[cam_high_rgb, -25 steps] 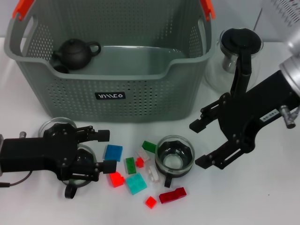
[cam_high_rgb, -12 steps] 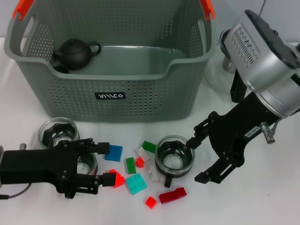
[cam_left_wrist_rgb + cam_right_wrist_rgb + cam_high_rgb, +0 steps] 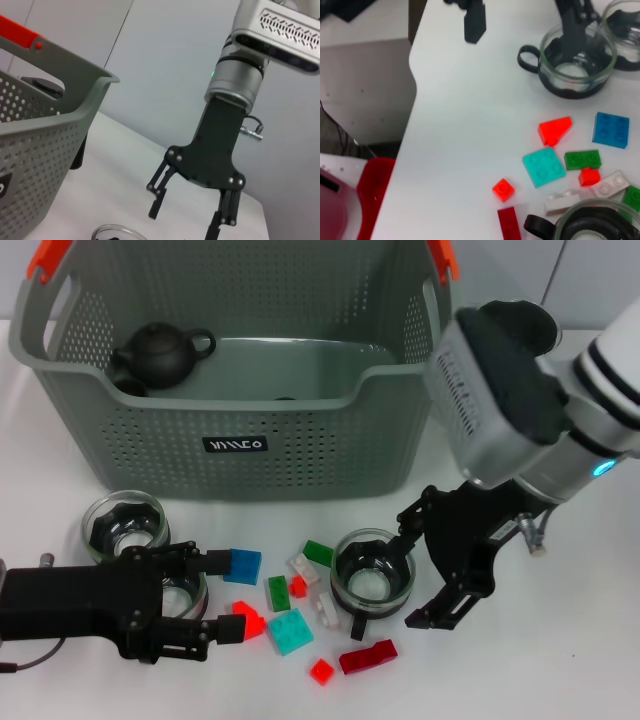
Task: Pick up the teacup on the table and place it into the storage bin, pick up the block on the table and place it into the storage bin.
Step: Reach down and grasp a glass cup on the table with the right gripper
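Teacup (image 3: 372,582) sits on the white worktop (image 3: 560,660) among scattered blocks, directly beside the right gripper (image 3: 418,565), whose spread, empty fingers straddle its rim on the side away from the blocks; this arm is clearly the nearer one. The left gripper (image 3: 232,596), low over the worktop, likewise open, reaches toward a blue and a red block (image 3: 247,620) with another glass cup just behind it. Farther back stands the storage bin (image 3: 240,440), a dark teapot (image 3: 160,353) inside.
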